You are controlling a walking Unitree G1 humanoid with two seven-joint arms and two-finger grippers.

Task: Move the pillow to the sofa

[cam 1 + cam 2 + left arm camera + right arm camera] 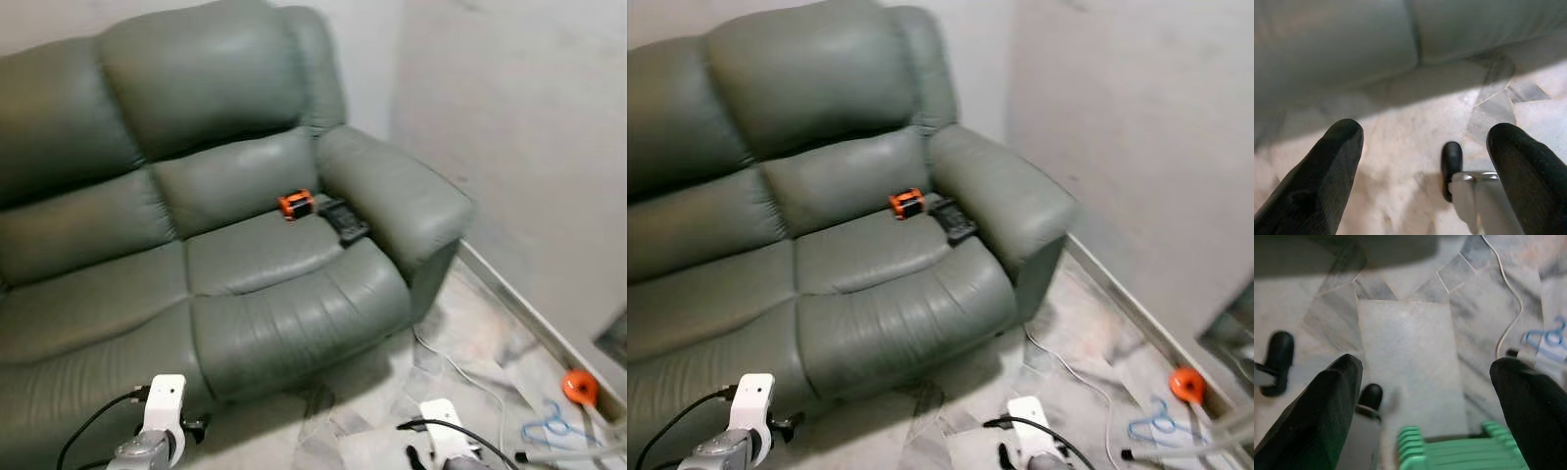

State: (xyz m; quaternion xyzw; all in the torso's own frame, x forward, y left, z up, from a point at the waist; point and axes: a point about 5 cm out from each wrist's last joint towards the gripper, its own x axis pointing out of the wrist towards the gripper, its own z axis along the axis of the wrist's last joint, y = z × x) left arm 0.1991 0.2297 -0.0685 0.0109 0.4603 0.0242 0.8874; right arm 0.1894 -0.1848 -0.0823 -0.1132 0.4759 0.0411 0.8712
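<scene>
Left hand (1422, 166) and right hand (1425, 401) hang low over floor (1405, 338), fingers apart, before sofa (225, 245).

home living room, green leather sofa (196, 225), marble floor (470, 323)

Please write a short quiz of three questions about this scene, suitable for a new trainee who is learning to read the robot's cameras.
1. True or false: a pillow already lies on the sofa seat.
2. What lies on the seat beside the sofa's armrest? A) a book and a cup B) a small orange object and a dark object C) a folded blanket
3. Fill in: in the wrist views, the left pincer and the right pincer both hang over the marble floor with fingers ____.

Key: 1. False, no pillow shows there. 2. B. 3. open, holding nothing.
</scene>
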